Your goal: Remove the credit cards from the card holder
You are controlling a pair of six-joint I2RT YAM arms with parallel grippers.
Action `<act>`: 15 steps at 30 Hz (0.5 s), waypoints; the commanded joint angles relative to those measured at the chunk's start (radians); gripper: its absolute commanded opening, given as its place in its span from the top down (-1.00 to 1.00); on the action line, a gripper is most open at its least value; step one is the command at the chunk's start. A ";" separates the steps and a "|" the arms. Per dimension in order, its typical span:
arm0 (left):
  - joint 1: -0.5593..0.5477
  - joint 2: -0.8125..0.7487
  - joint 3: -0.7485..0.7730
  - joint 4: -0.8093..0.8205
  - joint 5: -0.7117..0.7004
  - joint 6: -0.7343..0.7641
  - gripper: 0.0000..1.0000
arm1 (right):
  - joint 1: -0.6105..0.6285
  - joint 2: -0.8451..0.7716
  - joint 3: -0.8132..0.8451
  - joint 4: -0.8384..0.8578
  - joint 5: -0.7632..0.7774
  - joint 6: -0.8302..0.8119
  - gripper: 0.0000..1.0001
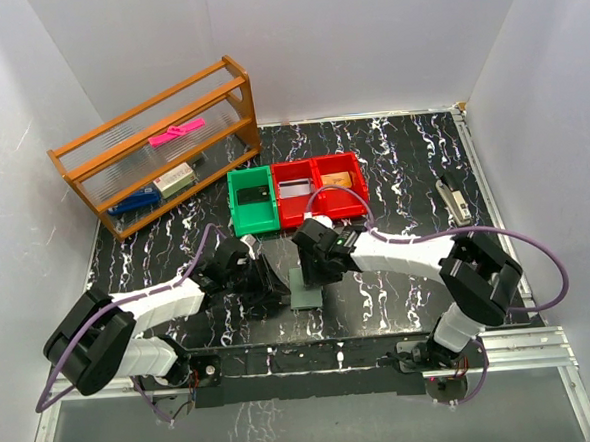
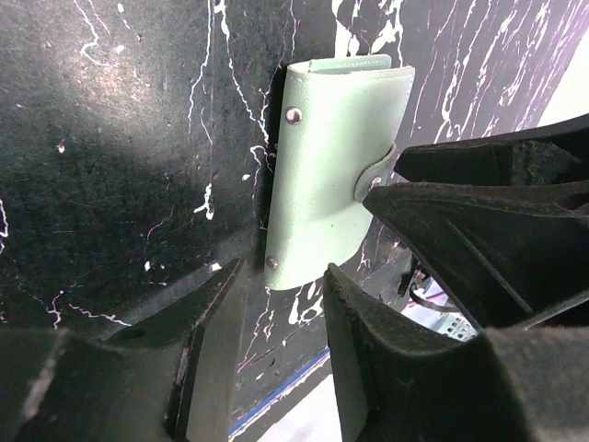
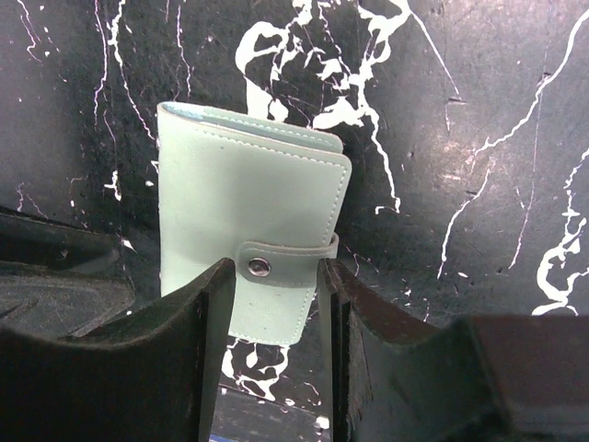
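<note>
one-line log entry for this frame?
stage: pre-open | card holder: closed, strap snapped, flat on table | cards: none visible | right gripper: open, straddling strap end | left gripper: open, beside holder

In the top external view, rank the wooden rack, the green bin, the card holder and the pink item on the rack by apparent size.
1. Wooden rack, clearly largest.
2. Green bin.
3. Card holder, partly hidden by the right gripper, so its full extent is unsure.
4. Pink item, thin; close to the card holder, so that order is unsure.
</note>
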 commanded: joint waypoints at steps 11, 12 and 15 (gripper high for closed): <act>-0.004 -0.036 0.010 -0.026 -0.012 0.004 0.29 | 0.031 0.096 0.064 -0.032 0.113 -0.008 0.26; -0.005 -0.037 0.013 -0.031 -0.012 0.007 0.28 | 0.031 0.100 0.057 -0.035 0.123 -0.003 0.27; -0.004 -0.032 0.021 -0.043 -0.014 0.020 0.12 | 0.029 0.091 0.015 0.002 0.111 0.006 0.27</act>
